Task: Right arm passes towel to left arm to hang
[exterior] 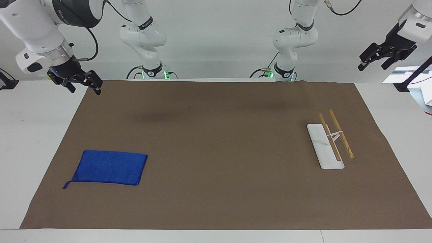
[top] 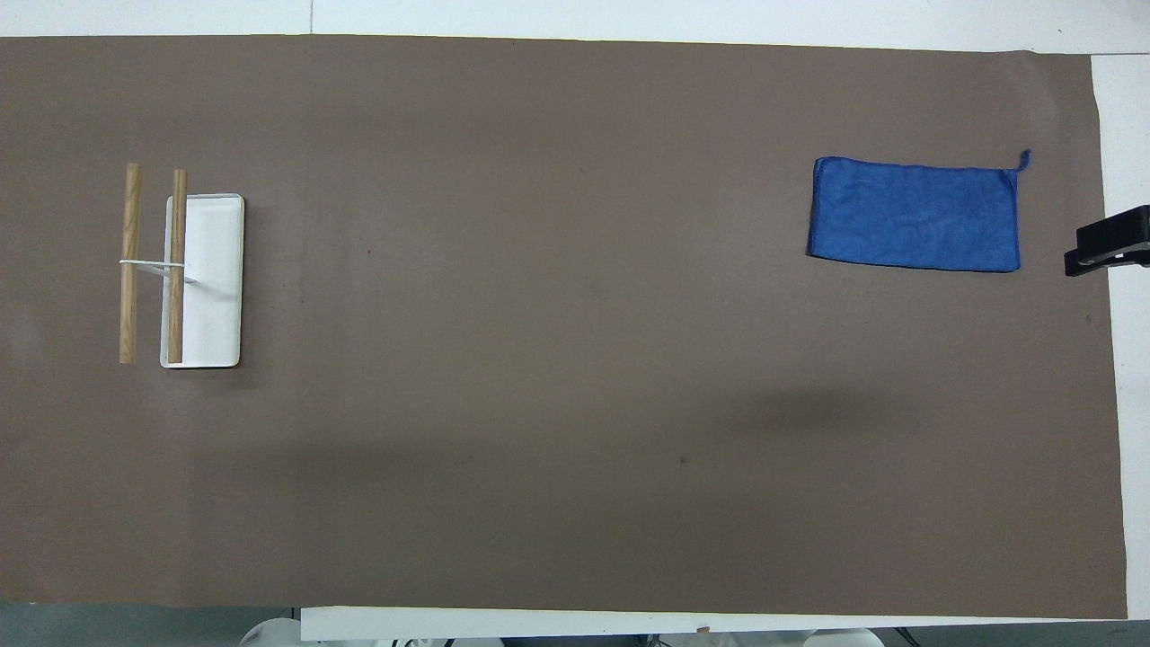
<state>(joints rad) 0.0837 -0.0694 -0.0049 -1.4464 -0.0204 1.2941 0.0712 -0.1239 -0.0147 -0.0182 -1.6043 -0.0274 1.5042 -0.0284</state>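
The royal-blue towel (exterior: 108, 167) lies flat on the brown mat (exterior: 219, 152) toward the right arm's end of the table, its loop at one corner; it also shows in the overhead view (top: 915, 214). My right gripper (exterior: 85, 88), with its blue light, is open and empty, raised at the mat's short edge, near the towel's loop end. A black part of the right gripper (top: 1110, 241) shows at the overhead view's edge. My left gripper (exterior: 372, 67) is open and empty, held high past the mat at the left arm's end.
A white-based rack with two wooden bars (exterior: 332, 140) stands on the mat toward the left arm's end, also in the overhead view (top: 180, 270). A black stand (exterior: 413, 76) rises off the mat beside the left gripper.
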